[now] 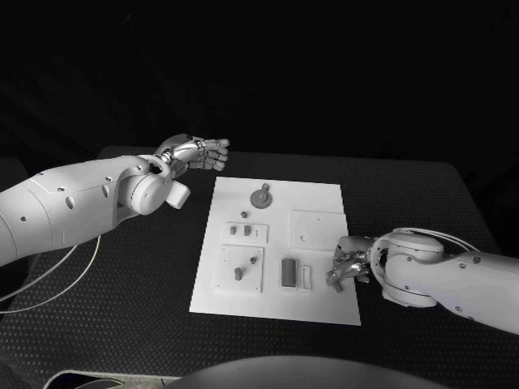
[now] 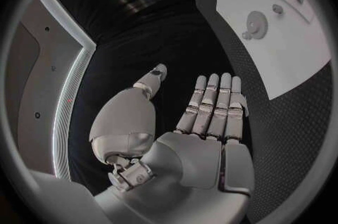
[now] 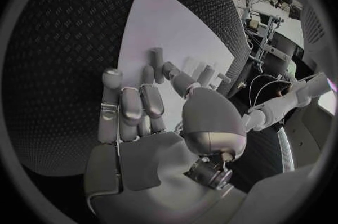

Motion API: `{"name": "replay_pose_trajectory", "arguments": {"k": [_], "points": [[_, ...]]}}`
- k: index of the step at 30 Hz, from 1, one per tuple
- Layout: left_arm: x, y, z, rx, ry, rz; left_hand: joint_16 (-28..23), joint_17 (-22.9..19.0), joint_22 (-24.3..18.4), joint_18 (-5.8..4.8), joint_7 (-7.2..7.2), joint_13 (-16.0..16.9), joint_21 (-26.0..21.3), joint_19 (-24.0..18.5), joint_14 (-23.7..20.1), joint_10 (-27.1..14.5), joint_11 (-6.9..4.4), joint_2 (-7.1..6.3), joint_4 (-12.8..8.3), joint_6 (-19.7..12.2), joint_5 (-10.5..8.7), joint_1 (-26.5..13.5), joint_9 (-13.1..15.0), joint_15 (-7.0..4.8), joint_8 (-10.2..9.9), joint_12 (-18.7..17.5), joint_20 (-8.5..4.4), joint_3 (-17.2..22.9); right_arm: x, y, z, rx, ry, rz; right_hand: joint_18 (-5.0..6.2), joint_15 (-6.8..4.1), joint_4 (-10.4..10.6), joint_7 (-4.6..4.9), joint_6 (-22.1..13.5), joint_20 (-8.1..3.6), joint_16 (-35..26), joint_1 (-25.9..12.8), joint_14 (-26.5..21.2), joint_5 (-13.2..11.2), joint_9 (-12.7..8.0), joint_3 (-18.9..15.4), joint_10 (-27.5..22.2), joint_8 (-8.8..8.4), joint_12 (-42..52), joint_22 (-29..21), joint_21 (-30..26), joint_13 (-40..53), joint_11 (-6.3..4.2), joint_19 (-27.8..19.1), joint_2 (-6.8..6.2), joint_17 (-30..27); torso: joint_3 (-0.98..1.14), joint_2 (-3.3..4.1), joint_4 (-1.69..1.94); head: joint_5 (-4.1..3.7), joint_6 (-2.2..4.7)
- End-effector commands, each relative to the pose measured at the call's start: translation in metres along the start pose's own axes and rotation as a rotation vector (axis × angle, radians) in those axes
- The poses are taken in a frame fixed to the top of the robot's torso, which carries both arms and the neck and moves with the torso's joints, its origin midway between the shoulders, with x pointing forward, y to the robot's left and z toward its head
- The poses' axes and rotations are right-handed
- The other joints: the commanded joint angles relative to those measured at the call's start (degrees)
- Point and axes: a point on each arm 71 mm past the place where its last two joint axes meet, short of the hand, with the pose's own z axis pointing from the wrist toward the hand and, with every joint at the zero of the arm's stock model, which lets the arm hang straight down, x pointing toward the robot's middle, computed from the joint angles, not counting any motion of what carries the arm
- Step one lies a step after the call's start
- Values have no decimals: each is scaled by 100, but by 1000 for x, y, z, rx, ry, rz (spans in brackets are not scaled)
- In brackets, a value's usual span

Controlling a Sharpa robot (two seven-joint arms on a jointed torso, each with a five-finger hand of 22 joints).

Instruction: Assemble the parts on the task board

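The white task board [image 1: 318, 194] lies in the middle of the black table. On it are a round gear-like part [image 1: 261, 195], small plates with pegs [image 1: 246, 232] and a dark grey block [image 1: 289, 272] next to a pale strip [image 1: 306, 278]. My right hand [image 1: 347, 266] hovers low at the board's right edge, beside the block, fingers bent and holding a small peg. The right wrist view shows that hand [image 3: 141, 117] over the board [image 3: 162, 21], with the block [image 3: 156, 57] just beyond its fingertips. My left hand [image 1: 195, 152] is raised off the board's far left corner. Its fingers [image 2: 211, 106] are straight and empty, and the gear [image 2: 256, 23] lies apart from them.
A square white plate [image 1: 318, 227] and a peg plate [image 1: 238, 269] lie on the board. A thin cable [image 1: 49, 275] loops under my left arm over the table's left side. Bare black table [image 1: 423, 203] surrounds the board.
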Motion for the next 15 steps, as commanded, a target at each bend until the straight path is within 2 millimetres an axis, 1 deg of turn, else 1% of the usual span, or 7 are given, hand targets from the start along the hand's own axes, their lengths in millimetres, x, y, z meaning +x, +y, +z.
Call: {"name": "replay_pose_trajectory", "arguments": {"k": [1,6,11,15], "points": [[2,-1,0,10,16,-9,-23,9,-10,56,103,-8,20,-11,27,28,-3,56,-27,34,-14,-6,-3,-4,20,21,49,-3,18,2,2,-31,41,65,308,-15,-46,-6,49,10,-9,164,0,6,-10,74,32,-1287,24,121,38,158,-29,-24,112,30,1,-2,2,-10,11],[2,-1,0,10,16,-9,-24,10,-11,56,102,-10,20,-11,28,30,-3,58,-29,36,-14,-5,-3,-4,21,22,49,-3,17,1,-2,-38,34,150,308,-18,-44,-9,66,13,-2,169,11,5,-13,66,55,-1283,46,121,47,170,-32,-16,112,48,-2,-1,9,-9,12],[2,-1,0,10,17,-9,-25,14,-13,55,101,-11,21,-12,31,45,-8,59,-34,40,-14,-5,-3,-5,23,30,49,-5,9,4,-4,-39,42,264,308,-21,-42,-13,79,16,5,164,20,5,-16,56,74,-1280,63,119,54,180,-36,-8,112,61,-5,-1,9,-11,18],[2,-1,0,9,20,-10,-26,14,-14,55,101,-12,21,-12,31,49,-9,58,-35,41,-14,-5,-4,-5,23,32,49,-6,7,7,-5,-42,65,339,308,-23,-39,-14,84,19,6,153,19,5,-19,48,77,-1281,61,118,57,177,-37,-4,114,57,-6,3,14,-10,17]]}}
